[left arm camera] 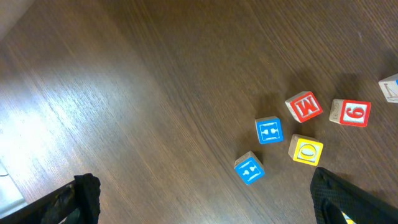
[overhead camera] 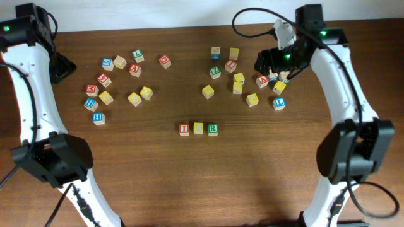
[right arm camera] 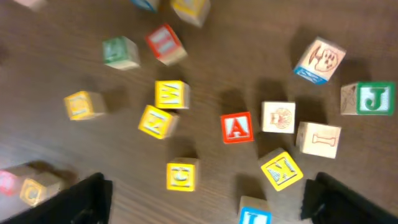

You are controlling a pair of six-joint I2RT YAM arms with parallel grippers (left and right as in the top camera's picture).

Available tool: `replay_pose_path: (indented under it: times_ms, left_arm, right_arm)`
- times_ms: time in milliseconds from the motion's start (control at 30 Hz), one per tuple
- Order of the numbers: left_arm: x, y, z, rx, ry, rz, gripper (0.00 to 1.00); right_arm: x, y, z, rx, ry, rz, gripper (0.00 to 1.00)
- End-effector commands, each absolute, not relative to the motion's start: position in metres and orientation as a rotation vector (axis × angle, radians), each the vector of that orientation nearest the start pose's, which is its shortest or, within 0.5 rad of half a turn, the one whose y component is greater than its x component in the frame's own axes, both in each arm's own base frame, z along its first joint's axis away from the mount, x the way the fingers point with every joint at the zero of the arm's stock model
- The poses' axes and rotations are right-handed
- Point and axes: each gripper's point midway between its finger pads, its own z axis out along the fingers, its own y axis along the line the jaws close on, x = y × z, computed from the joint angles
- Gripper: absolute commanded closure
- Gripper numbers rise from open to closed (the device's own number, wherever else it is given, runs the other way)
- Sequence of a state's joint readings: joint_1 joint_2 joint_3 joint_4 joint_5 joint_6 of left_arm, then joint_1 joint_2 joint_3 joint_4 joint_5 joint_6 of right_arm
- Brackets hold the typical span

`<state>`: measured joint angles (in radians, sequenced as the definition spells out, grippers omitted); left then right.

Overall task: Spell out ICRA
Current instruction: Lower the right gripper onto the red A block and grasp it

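Right hand (right arm camera: pixel 205 193) hovers over the right scatter of cubes, its two fingers (right arm camera: pixel 87 202) standing wide apart with nothing gripped. Left hand (left arm camera: pixel 208 202), at the far left of the scene, is likewise spread and holds nothing; a few cubes of the left scatter lie below it. Worktop (overhead camera: pixel 202 183): dark brown wood grain, flanked by the white left arm (overhead camera: pixel 31 94) and right arm (overhead camera: pixel 341 82), and carrying two loose scatters of small wooden alphabet cubes in its far half. Near the centre, well apart from both scatters, three cubes sit in a row, just beside one another: red I (overhead camera: pixel 184 129) at left, yellow C (overhead camera: pixel 198 128) in the middle, green R (overhead camera: pixel 213 128) at right. Red A (right arm camera: pixel 237 127) lies in the right scatter, letter face up, ahead of the spread fingers and touching neither; a plain wood-faced cube (right arm camera: pixel 278 117) sits just beside it, a yellow cube (right arm camera: pixel 157 121) near its other side.
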<state>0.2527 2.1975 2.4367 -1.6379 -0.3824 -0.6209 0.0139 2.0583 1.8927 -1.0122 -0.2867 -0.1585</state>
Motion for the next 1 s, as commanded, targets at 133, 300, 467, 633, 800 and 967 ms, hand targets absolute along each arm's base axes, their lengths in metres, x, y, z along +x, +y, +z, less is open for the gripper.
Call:
replay_pose_path:
  times_ms: [133, 300, 467, 633, 800, 967]
  left_arm:
    - [0.406, 0.174, 0.224, -1.245, 2.549, 0.512, 0.01]
    - [0.406, 0.174, 0.224, -1.245, 2.549, 0.512, 0.01]
    - [0.406, 0.174, 0.224, -1.246, 2.549, 0.511, 0.01]
    - [0.406, 0.174, 0.224, -1.246, 2.549, 0.511, 0.01]
    - [0.406, 0.174, 0.224, -1.246, 2.549, 0.511, 0.01]
    - [0.406, 0.174, 0.224, -1.245, 2.549, 0.512, 0.01]
  right_arm:
    - [0.495, 0.061, 0.097, -0.376, 2.788, 0.028, 0.14]
    - [0.498, 0.067, 0.093, -0.397, 2.776, -0.015, 0.18]
    - [0.494, 0.067, 0.074, -0.401, 2.789, -0.010, 0.20]
    - [0.495, 0.069, 0.051, -0.408, 2.822, -0.004, 0.20]
    - [0.492, 0.068, 0.039, -0.412, 2.851, -0.004, 0.28]
    - [0.493, 0.067, 0.035, -0.409, 2.850, -0.010, 0.28]
